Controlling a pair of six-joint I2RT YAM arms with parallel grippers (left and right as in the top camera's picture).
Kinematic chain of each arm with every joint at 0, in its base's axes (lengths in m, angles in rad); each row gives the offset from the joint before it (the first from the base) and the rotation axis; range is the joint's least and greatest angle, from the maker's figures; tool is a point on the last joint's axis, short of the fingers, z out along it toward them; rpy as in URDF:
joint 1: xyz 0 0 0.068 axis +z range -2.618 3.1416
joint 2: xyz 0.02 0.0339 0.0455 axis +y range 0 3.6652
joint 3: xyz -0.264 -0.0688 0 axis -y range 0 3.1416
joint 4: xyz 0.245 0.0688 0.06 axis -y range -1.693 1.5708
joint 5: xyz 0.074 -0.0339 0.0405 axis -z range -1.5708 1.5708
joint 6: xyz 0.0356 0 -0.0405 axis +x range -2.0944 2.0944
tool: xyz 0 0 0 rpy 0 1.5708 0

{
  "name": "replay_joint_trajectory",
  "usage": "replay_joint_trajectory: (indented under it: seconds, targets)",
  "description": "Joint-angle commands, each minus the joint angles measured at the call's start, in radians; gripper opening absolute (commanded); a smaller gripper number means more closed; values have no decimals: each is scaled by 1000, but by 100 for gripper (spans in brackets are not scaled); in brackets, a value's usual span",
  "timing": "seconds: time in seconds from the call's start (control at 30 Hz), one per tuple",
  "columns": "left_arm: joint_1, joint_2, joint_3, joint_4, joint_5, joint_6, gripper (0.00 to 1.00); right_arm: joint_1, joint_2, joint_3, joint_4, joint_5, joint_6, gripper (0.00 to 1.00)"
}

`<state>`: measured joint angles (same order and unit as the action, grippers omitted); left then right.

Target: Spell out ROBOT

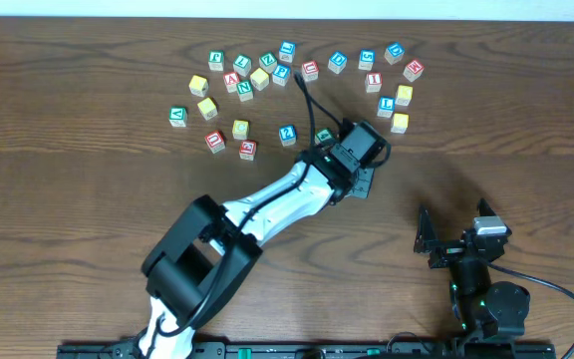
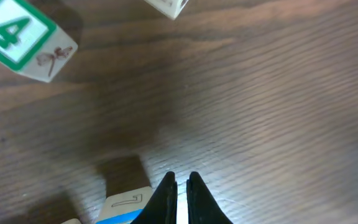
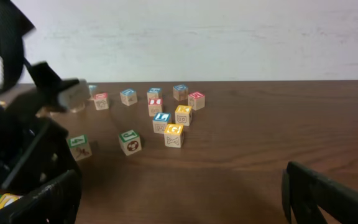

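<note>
Cubes point(image 1: 260, 78) lie scattered along the far bench point(image 1: 68, 199), unsorted, a row started nearer, under the left arm. Left jaws clenched on nothing, tips down beside a blue-faced cube point(image 2: 124, 204), probably to nudge it. Right jaws spread wide, parked aside, idle.

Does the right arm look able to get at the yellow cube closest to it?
Probably yes. That yellow cube sits at the scatter's near right edge, with only bare table between it and the open right gripper. The left gripper is off to the left, outside that path.
</note>
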<state>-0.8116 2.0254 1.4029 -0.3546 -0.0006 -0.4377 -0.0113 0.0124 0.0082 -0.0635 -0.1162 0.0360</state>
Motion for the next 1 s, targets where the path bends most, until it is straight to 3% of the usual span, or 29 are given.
replay_joint_trajectory:
  seconds: [0.0, 0.97]
  targets:
    - [-20, 17, 22, 2, -97, -10, 8, 4, -6, -3, -3, 1, -15, 99]
    - [-26, 47, 22, -58, -178, -78, 8, 4, -6, -3, -3, 1, -15, 99]
